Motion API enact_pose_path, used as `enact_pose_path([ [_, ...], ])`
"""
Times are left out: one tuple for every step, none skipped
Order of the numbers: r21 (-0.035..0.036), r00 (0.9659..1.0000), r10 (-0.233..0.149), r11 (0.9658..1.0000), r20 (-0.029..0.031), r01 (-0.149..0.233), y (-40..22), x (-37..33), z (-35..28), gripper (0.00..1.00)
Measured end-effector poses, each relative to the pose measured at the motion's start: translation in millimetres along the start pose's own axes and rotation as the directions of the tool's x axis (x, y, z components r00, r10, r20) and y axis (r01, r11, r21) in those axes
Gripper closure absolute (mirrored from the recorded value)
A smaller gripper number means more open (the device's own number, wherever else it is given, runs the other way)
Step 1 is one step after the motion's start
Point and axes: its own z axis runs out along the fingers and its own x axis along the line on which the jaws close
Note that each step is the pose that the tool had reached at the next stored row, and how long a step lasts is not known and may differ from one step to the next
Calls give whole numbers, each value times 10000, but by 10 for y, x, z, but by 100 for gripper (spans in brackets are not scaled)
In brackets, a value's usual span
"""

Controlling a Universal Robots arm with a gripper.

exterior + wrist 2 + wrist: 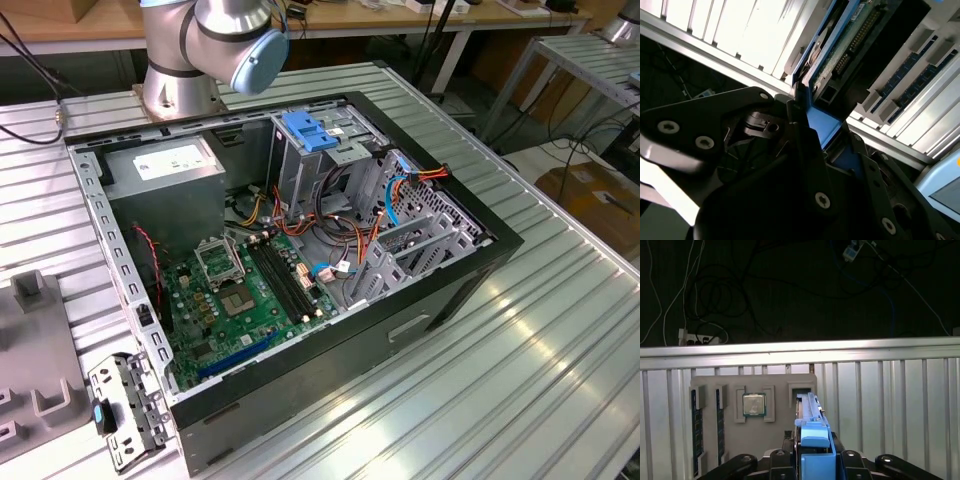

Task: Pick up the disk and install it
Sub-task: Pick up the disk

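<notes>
The disk (811, 425) stands on edge between my gripper's (815, 456) dark fingers, its blue plastic side rail toward the camera. It is over the grey holder tray (730, 440), close to an empty slot (801, 390). In the second wrist view the disk (840, 50) shows its green circuit board, connector pins and blue rail, with the gripper (825, 131) shut on the rail end. In the exterior view the open computer case (300, 250) lies on the ribbed metal table, with a drive cage topped by a blue latch (308, 132).
The tray also carries a processor chip (754, 405) and memory sticks (695, 432). In the case sit a grey power supply box (165, 170), the green motherboard (240, 295) and loose cables (395, 200). The arm's base (180, 80) stands behind the case. A metal bracket (125, 410) lies beside it.
</notes>
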Motion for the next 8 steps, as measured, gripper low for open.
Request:
enact_pose_path([
  [1,10000,0,10000,0,0,0,0,-10,63],
  [2,10000,0,10000,1,0,0,0,-19,63],
  [2,10000,0,10000,0,0,0,-1,-30,63],
  [1,10000,0,10000,0,0,0,-1,-38,63],
  [1,10000,0,10000,0,0,0,-1,-51,63],
  [1,10000,0,10000,1,0,0,-1,-59,63],
  [2,10000,0,10000,1,0,0,-1,-63,63],
  [3,10000,0,10000,1,0,0,-1,-63,63],
])
